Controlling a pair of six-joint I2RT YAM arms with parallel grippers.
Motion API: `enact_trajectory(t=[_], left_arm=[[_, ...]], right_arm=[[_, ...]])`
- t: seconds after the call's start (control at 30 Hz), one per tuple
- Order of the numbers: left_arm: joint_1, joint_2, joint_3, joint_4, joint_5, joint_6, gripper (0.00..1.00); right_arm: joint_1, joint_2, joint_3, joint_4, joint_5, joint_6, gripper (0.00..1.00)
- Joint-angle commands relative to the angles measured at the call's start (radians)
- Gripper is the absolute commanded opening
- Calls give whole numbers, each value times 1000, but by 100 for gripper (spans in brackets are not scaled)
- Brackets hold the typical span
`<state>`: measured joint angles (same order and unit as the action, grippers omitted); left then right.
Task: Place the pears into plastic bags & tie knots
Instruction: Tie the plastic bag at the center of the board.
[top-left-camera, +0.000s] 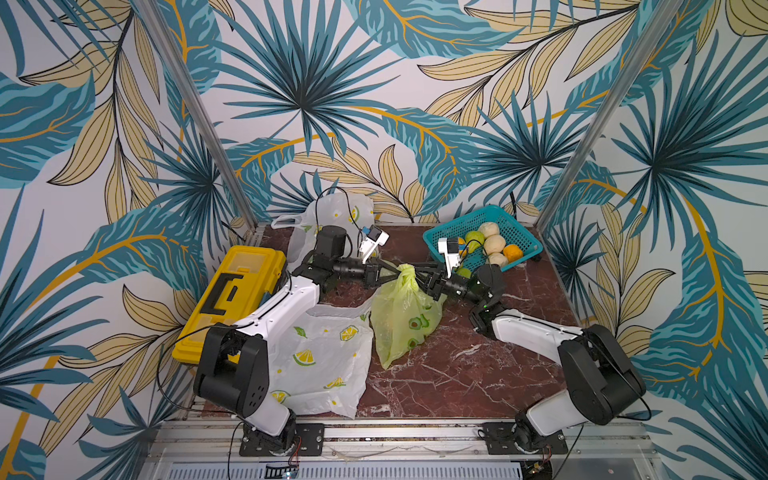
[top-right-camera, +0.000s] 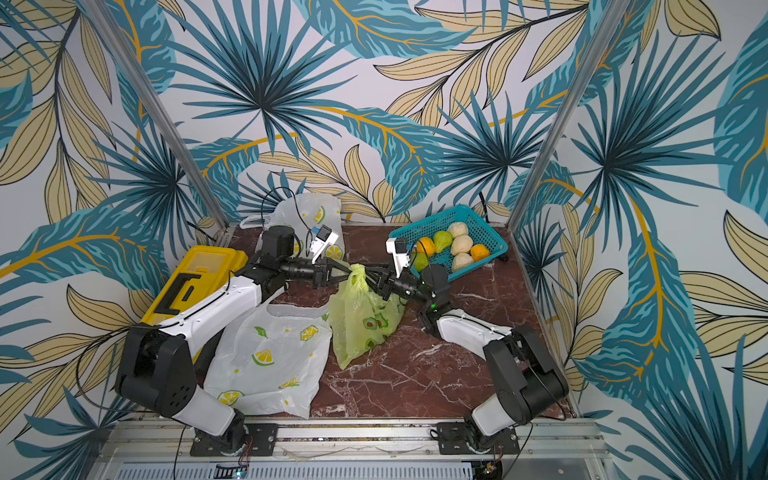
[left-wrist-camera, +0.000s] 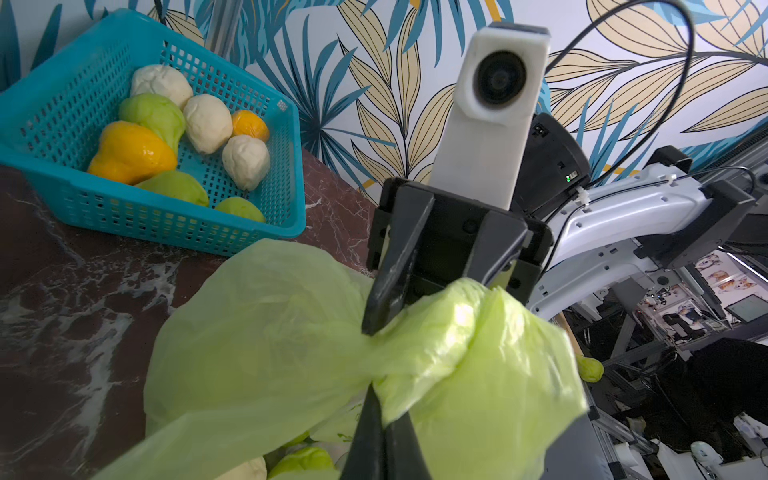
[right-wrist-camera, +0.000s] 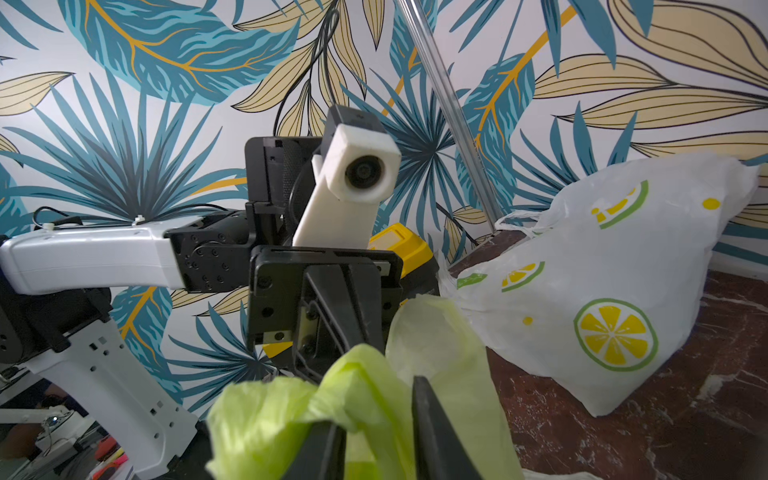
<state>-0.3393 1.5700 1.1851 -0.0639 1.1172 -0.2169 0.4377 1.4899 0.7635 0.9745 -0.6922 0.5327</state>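
The light green avocado-print plastic bag (top-left-camera: 405, 320) stands mid-table, its handles bunched into a knot-like lump (top-left-camera: 408, 274). From the left, my left gripper (top-left-camera: 392, 275) (left-wrist-camera: 382, 432) is shut on a strip of that green plastic. The right gripper (top-left-camera: 420, 282) (right-wrist-camera: 378, 436) meets the lump from the other side, jaws apart, with green plastic loose between its fingers (right-wrist-camera: 432, 424). Pears (left-wrist-camera: 303, 461) show inside the green bag. More green, cream and orange pears (top-left-camera: 494, 243) (left-wrist-camera: 208, 122) lie in the basket.
The teal mesh basket (top-left-camera: 449, 232) sits at the back right. A flat white lemon-print bag (top-left-camera: 320, 365) lies front left, and a filled white one (top-left-camera: 345, 216) (right-wrist-camera: 602, 291) stands at the back. A yellow toolbox (top-left-camera: 232, 295) lies along the left edge.
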Motion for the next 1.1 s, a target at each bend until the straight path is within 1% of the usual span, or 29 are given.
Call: enact_trajectory(t=[0.0,0.1,0.13,0.2,0.33,0.4,0.43,0.53,0.57,0.67,0.87,1.07], left_arm=[[9,-24,1,13,-23,-2,0],[9,-22,2,12,-33,-5,0],[12,-24,1,13,-46,-10,0],[17,-29,-1,12,-70,-21,0],[17,-39,3,13,-136,-69,0],[16,-34,11,12,-139,-96,0],[16,-34,14,12,-134,-103,0],[7,-37,15,12,-123,-104,0],[3,-37,16,12,-119,-101,0],[-6,-37,21,12,-112,-100,0],[-20,-46,16,12,-108,-99,0],[-24,-49,11,12,-105,-95,0]], right_arm=[[-1,-97,-13,-221,81,-119,33],[-3,-169,-3,-409,173,-184,34],[-2,-200,9,-498,220,-201,34],[-2,-258,42,-676,263,-208,34],[28,-346,165,-1098,357,-206,33],[59,-369,223,-1260,396,-219,34],[79,-379,243,-1303,417,-226,36],[120,-380,287,-1360,445,-254,44],[127,-366,303,-1372,453,-268,45],[132,-316,354,-1387,457,-293,45],[140,-235,424,-1360,437,-315,44],[144,-217,442,-1350,422,-315,44]])
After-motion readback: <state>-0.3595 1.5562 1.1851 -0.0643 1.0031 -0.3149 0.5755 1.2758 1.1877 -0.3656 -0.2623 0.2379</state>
